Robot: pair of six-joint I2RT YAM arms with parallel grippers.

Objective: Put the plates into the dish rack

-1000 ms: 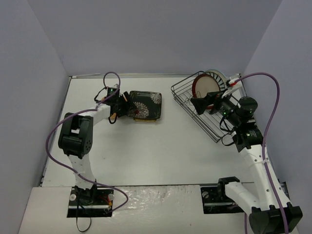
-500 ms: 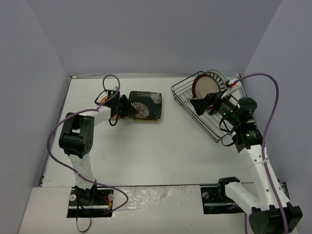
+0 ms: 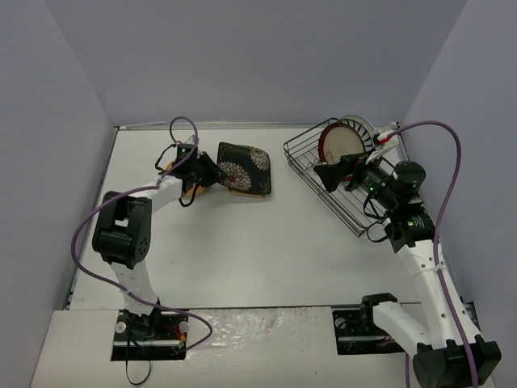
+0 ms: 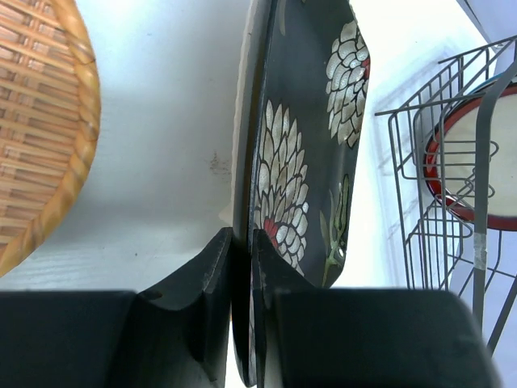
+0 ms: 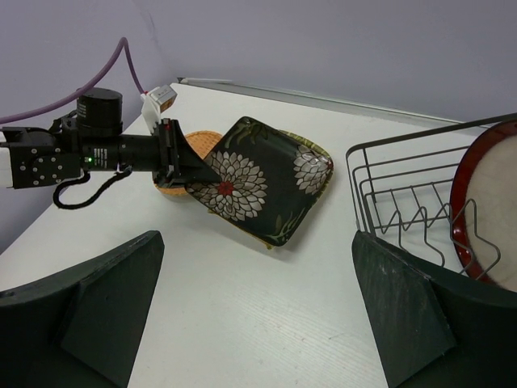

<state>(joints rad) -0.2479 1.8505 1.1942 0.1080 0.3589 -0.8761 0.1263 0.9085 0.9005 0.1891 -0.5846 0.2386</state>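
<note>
The black floral square plate [image 3: 246,167] is at the far left of the table [image 3: 242,250], tipped up on one side. The left gripper [image 3: 208,171] is clamped on its left edge. Under it lies the yellow square plate [image 5: 317,149], of which only a rim shows. The orange round plate [image 4: 39,121] sits just beside them, partly under the left arm.

The dish rack [image 5: 386,212] stands askew in the far right corner. The red-rimmed cream plate [image 3: 339,145] stands upright at its far end, with the striped plate [image 3: 361,126] close behind. The nearer dividers hold nothing. The right gripper [image 3: 327,176] hovers over the rack's middle, fingers spread wide and holding nothing.

A second ago the floral plate lay flat on the yellow one with the left jaws parted around its edge. Now they have closed and the plate is raised and turned. The right arm has not shifted.

An open stretch of white table runs between the stack and the rack. The walls stand close behind and beside the rack.
</note>
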